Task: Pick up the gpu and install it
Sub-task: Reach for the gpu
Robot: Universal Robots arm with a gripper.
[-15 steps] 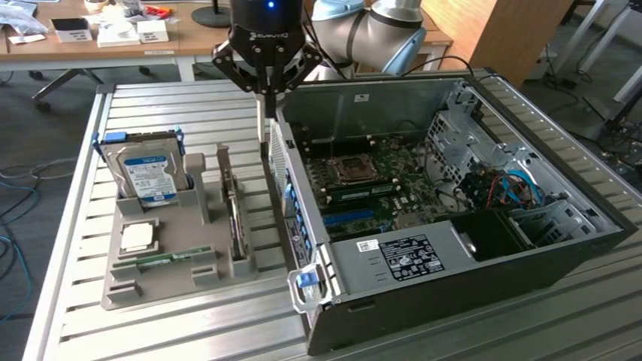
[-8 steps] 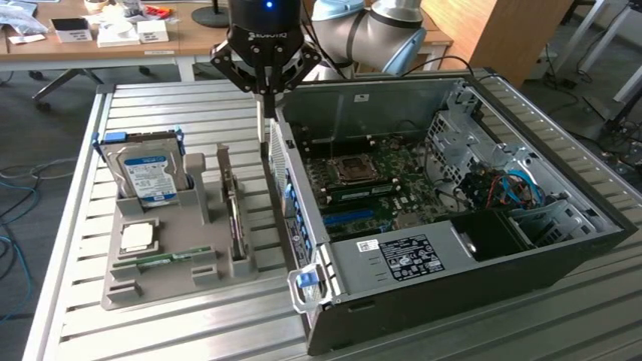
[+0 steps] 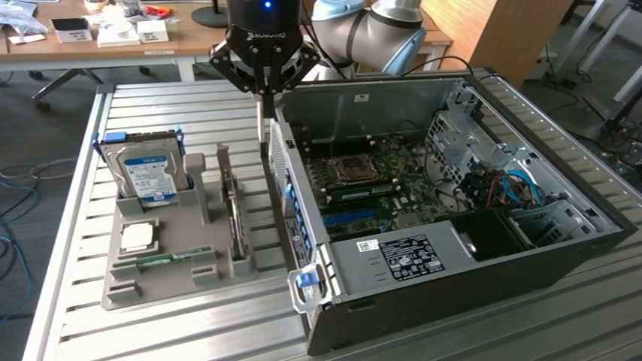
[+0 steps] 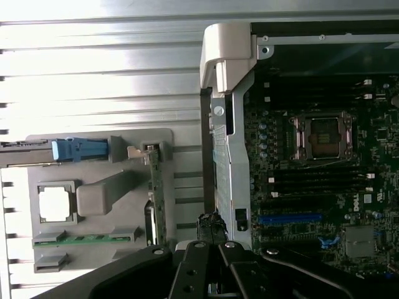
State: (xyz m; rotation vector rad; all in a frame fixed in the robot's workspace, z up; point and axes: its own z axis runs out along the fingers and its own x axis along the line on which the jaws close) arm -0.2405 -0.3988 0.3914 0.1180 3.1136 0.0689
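your claw (image 3: 264,153) is hanging with its two thin fingers pressed fully together, gripping nothing. in the exterior view it is pointing straight down over the narrow strip between the grey tray (image 3: 176,282) and the side wall of the open computer case (image 3: 561,248), close to that wall. the gpu (image 3: 234,218) is standing on its long edge in a slot along the tray's case-facing side, just to the exterior view's left of the claw tips and not touching them. in the wrist view you are seeing the same card (image 4: 156,193) edge-on, its metal bracket end sitting at the tray's far end, while the claw (image 4: 211,227) is sitting beside it, nearer the case. the hard drive (image 3: 149,177) is standing upright in the tray on the side away from the case, with a square processor chip (image 3: 137,239) and a green memory stick (image 3: 165,259) lying in front of it. the motherboard (image 3: 381,188) is lying exposed inside the case. tray and case are both resting on the slatted metal surface (image 3: 150,335).
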